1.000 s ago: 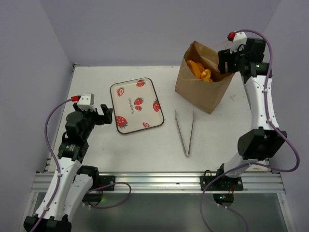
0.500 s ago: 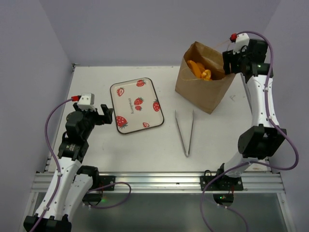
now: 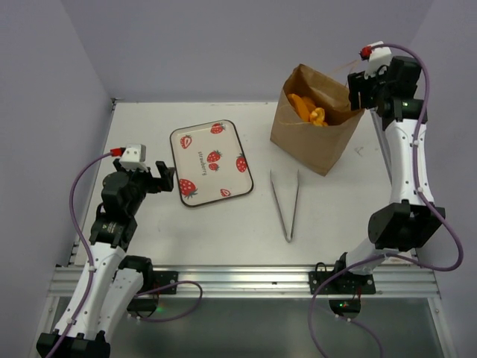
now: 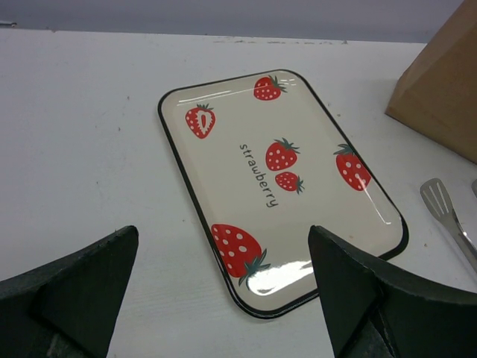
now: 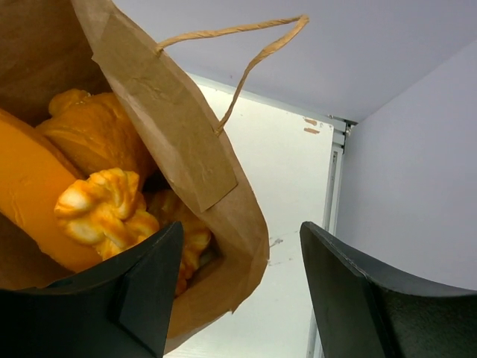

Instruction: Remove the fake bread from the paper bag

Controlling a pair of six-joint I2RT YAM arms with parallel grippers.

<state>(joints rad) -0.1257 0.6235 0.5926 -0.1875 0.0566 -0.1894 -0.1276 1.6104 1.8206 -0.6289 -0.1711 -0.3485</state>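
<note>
While the fake bread (image 3: 307, 108) sits inside the paper bag (image 3: 305, 145) at upper right, the right fingers (image 5: 358, 298) hang open over its rim, empty. Next, I reckon, they must keep closing at the rim. The left fingers (image 4: 74, 291) gape idle.

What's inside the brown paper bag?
Shiny orange toy breads sit in the paper bag, including a braided loaf. The bag's walls hide their lower parts and anything deeper.
</note>
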